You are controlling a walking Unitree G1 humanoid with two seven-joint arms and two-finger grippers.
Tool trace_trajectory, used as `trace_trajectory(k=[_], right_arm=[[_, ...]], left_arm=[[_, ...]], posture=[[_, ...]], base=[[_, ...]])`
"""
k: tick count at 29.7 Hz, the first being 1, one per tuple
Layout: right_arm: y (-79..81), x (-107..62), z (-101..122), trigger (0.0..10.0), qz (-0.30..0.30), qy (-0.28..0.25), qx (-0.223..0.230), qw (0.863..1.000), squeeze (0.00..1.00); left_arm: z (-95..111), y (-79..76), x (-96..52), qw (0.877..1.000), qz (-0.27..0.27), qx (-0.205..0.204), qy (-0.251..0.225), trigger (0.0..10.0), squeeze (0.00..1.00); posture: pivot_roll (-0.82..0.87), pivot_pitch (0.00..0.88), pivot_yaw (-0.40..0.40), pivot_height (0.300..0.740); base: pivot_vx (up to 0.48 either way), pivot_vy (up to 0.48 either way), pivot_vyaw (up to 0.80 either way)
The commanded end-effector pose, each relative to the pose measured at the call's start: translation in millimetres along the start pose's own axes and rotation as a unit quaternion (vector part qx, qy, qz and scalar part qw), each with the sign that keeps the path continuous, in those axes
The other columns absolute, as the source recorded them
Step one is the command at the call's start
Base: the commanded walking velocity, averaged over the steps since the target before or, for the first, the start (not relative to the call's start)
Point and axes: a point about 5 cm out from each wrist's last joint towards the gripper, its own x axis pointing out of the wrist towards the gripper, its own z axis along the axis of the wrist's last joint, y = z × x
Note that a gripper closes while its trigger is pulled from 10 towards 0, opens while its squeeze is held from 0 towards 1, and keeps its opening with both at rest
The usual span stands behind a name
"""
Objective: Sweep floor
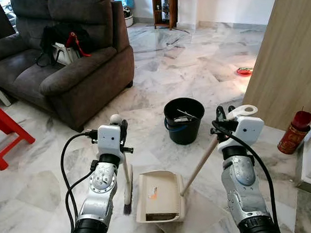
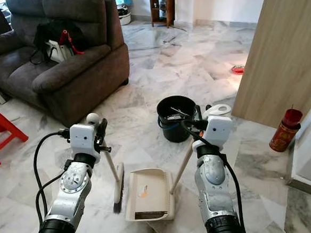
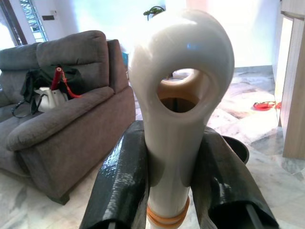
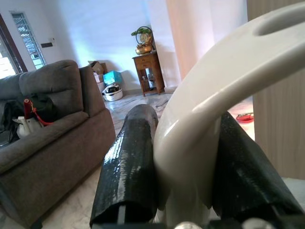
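Observation:
My left gripper [image 1: 122, 130] is shut on the cream handle of a small broom [image 1: 126, 177], whose dark bristles [image 1: 127, 208] touch the marble floor. The left wrist view shows the handle's looped top [image 3: 178, 90] clamped between both black fingers [image 3: 119, 181]. My right gripper [image 1: 223, 117] is shut on the long handle [image 1: 200, 164] of a cream dustpan [image 1: 158, 195]. The dustpan lies flat on the floor just right of the broom. Its white handle end [image 4: 214, 109] sits between my right fingers [image 4: 131, 162].
A black bucket [image 1: 184, 120] stands on the floor beyond the dustpan. A grey sofa [image 1: 61, 59] with a black bag is at the far left, a red stool [image 1: 4, 129] beside it. A wooden panel [image 1: 287, 54] and a red bottle [image 1: 294, 133] are at the right.

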Motion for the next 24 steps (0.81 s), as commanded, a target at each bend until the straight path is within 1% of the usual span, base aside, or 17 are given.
trace_trajectory(k=[1,24], right_arm=[[4.2,6.0,15.8,10.0,0.003,-0.040,0.009,0.999,0.00],[5.5,4.6,14.8,10.0,-0.001,-0.040,0.013,0.999,0.00]], left_arm=[[6.8,0.8,2.9,1.000,-0.002,0.002,-0.022,10.0,0.00],[7.8,2.9,4.6,1.000,-0.003,0.007,-0.020,10.0,0.00]], posture=[[-0.16,0.000,0.088,0.740],[-0.16,0.000,0.101,0.740]], base=[[0.000,0.000,0.00],[0.000,0.000,0.00]])
